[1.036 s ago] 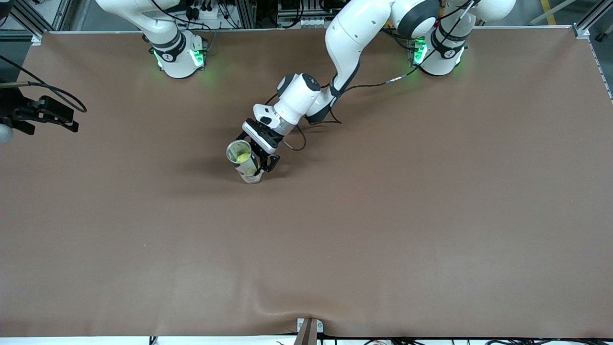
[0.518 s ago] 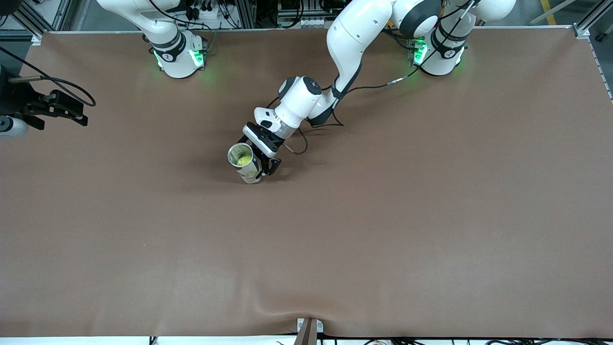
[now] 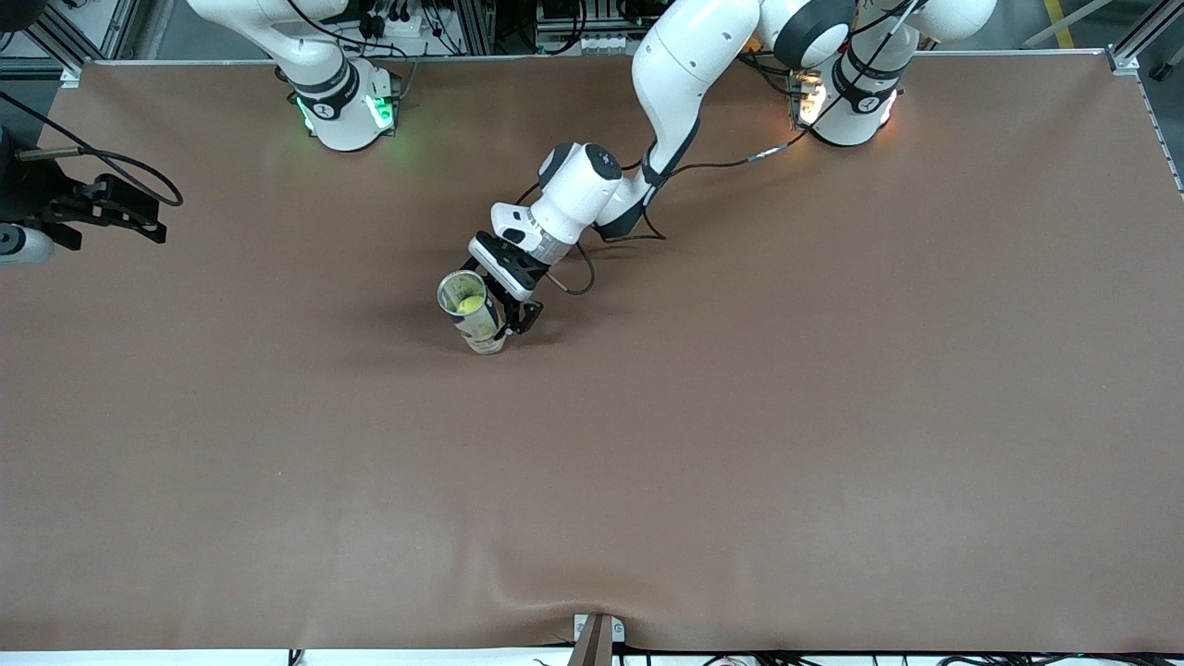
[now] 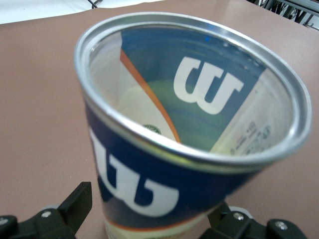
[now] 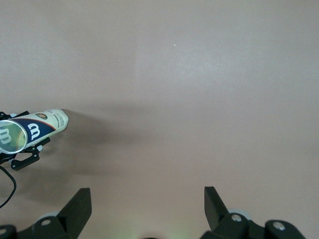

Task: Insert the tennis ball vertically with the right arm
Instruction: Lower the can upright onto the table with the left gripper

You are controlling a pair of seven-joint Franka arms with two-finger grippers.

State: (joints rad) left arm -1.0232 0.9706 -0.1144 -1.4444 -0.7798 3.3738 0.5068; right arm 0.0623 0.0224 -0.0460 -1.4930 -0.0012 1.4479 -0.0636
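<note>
A blue and white tennis ball can (image 3: pixel 481 324) stands on the brown table (image 3: pixel 740 416), open end up, with a yellow-green tennis ball (image 3: pixel 470 302) inside. My left gripper (image 3: pixel 504 324) is down beside the can with one finger on each side of its lower body. In the left wrist view the can (image 4: pixel 134 179) fills the frame and the ball (image 4: pixel 164 114) lies at its bottom. My left gripper (image 4: pixel 149 214) is spread wide there, with a gap between one finger (image 4: pixel 75 204) and the can. My right gripper (image 3: pixel 148 222) hangs open and empty over the right arm's end of the table and waits. It is also open in its wrist view (image 5: pixel 147 199).
The right wrist view shows the can (image 5: pixel 40 127) and my left gripper (image 5: pixel 25 157) far off at one edge, over bare table. A small bracket (image 3: pixel 597 634) sits at the table edge nearest the front camera. The arm bases stand along the table edge farthest from that camera.
The can's rim and my left gripper shifted slightly and came back. My right gripper moved a little inward over the table's end, then stopped. The left arm's base lights turned from green to orange.
</note>
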